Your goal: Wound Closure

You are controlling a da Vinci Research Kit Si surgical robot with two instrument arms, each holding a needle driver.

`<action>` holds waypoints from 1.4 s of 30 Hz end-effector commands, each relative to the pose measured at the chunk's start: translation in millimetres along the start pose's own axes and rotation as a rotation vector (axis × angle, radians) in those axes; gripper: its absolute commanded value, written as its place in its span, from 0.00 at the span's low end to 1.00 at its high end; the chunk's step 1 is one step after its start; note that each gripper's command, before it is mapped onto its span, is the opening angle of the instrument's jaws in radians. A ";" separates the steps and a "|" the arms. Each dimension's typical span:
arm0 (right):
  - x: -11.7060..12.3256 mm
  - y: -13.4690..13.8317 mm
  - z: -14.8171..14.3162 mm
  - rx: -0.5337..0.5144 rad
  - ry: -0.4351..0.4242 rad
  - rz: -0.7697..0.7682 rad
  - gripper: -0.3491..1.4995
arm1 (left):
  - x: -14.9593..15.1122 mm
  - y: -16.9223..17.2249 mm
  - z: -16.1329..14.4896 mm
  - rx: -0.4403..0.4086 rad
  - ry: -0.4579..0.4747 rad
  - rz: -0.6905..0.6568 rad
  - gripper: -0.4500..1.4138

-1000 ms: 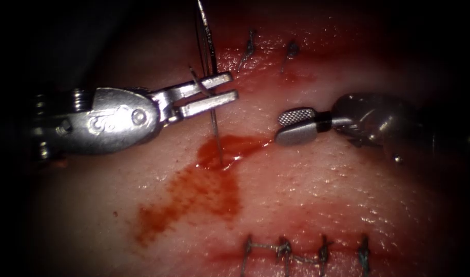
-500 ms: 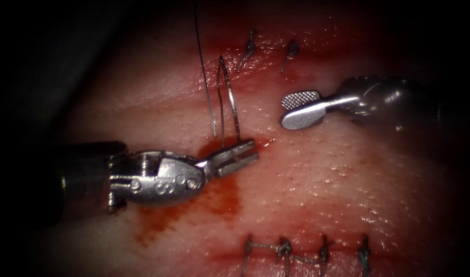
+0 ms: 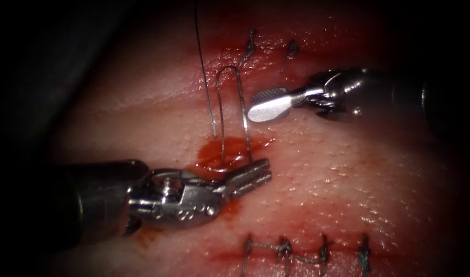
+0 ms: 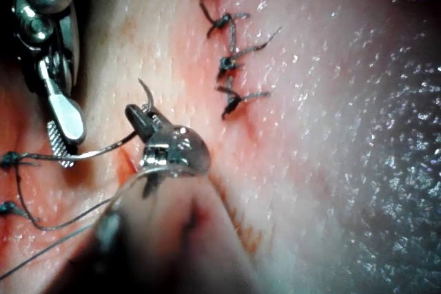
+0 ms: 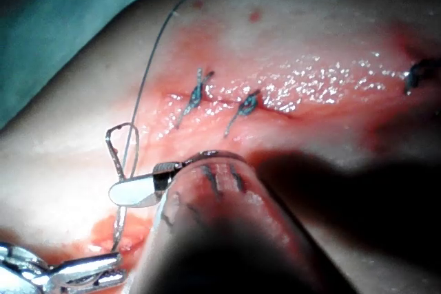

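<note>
- The left arm's tool (image 3: 250,177) comes in from 9 o'clock with its jaws closed on the needle (image 3: 243,110) near one end of its curve, low beside the red fluid (image 3: 217,154).
- Over the last second this tool has dropped from above the red fluid to just below it, carrying the needle down with it.
- The needle rises from the jaws toward 12 o'clock, and from its upper end the thread bends over and comes down to the red fluid; whether the needle's tip is in the tissue (image 3: 322,195) I cannot tell.
- The right arm's tool (image 3: 268,105) enters from 3 o'clock, jaws parted and holding nothing, tips just beside the needle's upper part.
- It has moved left toward the needle.
- The thread (image 3: 204,77) runs from 12 o'clock down to the red fluid.
- Finished stitches (image 3: 301,251) lie at 6 o'clock; two more lie at 12 o'clock.
</note>
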 end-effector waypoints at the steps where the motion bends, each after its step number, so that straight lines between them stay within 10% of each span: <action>1: -0.4 0.3 1.6 -0.007 -0.007 -0.006 0.88 | 0.0 0.3 0.8 -0.001 0.001 0.004 0.00; 20: -0.5 0.1 2.8 -0.007 -0.012 0.006 0.80 | 0.0 0.2 1.1 -0.004 0.005 0.003 0.00; 23: -0.6 0.2 2.7 0.004 -0.023 0.006 0.00 | 0.0 0.2 1.2 -0.004 0.004 0.009 0.00; 25: -0.3 0.6 2.7 0.003 -0.013 -0.048 0.00 | 0.0 0.1 1.2 -0.003 0.004 0.009 0.00; 26: -0.2 0.7 2.6 0.000 -0.007 -0.053 0.00 | 0.0 0.1 1.2 -0.003 0.004 0.008 0.04; 27: 0.0 0.9 2.4 0.005 0.002 -0.070 0.00 | 0.0 0.2 1.2 -0.003 0.003 0.008 0.46; 28: 0.2 1.1 2.2 0.005 0.012 -0.069 0.00 | 0.0 0.2 1.2 -0.003 0.002 0.009 0.58; 35: 1.1 1.6 1.4 0.033 0.061 -0.084 0.00 | 0.2 0.5 0.4 -0.006 0.009 -0.136 0.83; 40: 2.3 1.2 0.2 0.062 0.148 -0.245 0.00 | -0.8 0.0 -2.4 -0.103 0.008 -0.228 0.70; 41: 2.4 1.1 0.1 0.068 0.164 -0.277 0.00 | -1.2 -0.2 -2.8 -0.120 0.007 -0.239 0.58; 42: 2.4 0.9 -0.1 0.074 0.190 -0.362 0.00 | -2.2 -0.7 -3.4 -0.171 -0.003 -0.276 0.20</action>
